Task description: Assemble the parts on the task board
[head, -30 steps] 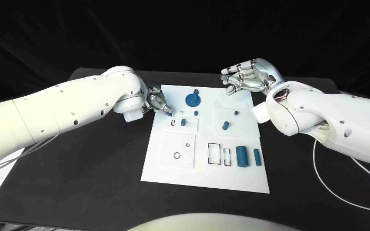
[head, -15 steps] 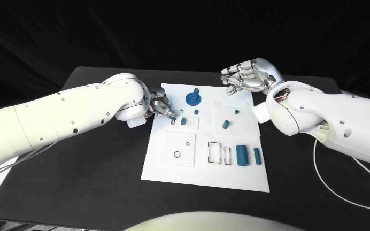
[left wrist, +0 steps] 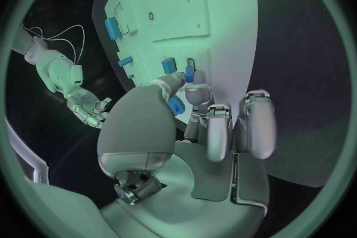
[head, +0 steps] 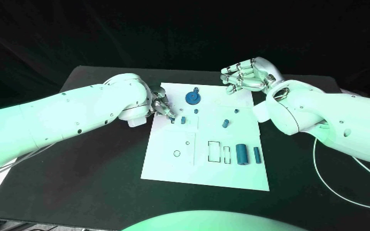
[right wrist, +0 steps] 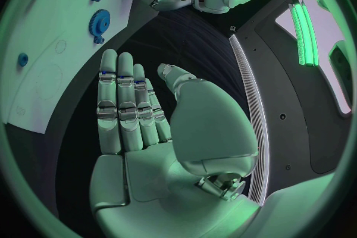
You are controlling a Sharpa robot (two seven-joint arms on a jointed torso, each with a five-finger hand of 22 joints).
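Pinching a small blue part [left wrist: 175,105] over the white board's [head: 231,175] upper-left slots, left hand [head: 160,105] presumably lines it up for seating; right hand [head: 247,76] hovers flat, fingers extended, empty.

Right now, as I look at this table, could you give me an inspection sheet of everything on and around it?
Surface: black table, bare round the board.
Job's things: white board in the middle; blue gear near its far edge; two blue cylinders lying nearer the robot; smaller blue pieces between.
Clutter: nothing seen.
Robot hands: left robot hand pinches a small blue part over the board's left side; right robot hand is raised beyond the far right corner, holding nothing.
Cables: white cable on the table's right side.
Surroundings: black backdrop.
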